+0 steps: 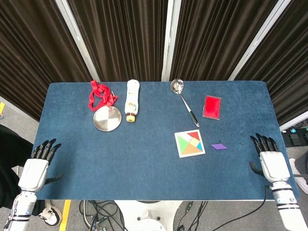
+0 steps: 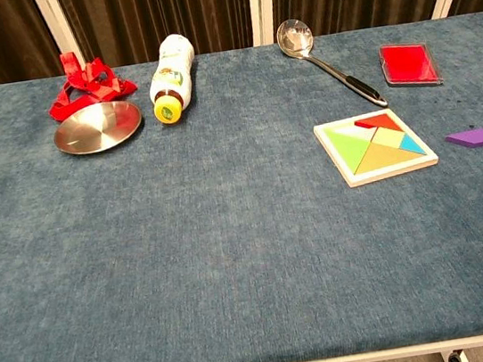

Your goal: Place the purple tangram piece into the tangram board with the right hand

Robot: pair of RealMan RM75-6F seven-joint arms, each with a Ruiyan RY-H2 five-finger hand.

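The bench (image 1: 144, 159) was covered in blue fabric. Behind it hung dark pleated curtains (image 1: 125, 38), divided by pale upright posts (image 1: 168, 38). Below the near edge of the bench, black cables (image 1: 103, 214) lay on a grey floor (image 1: 72, 216), which carried a strip of yellow tape (image 1: 64, 215). Lighting was even.

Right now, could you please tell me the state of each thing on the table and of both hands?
purple tangram piece: flat on the cloth, right of the board, untouched
tangram board: flat, partly filled
bottle: on its side, capped
ladle: lying flat
metal plate: upright, empty
red ribbon: bunched
red case: flat
left hand: fingers apart, holding nothing
right hand: fingers apart, holding nothing
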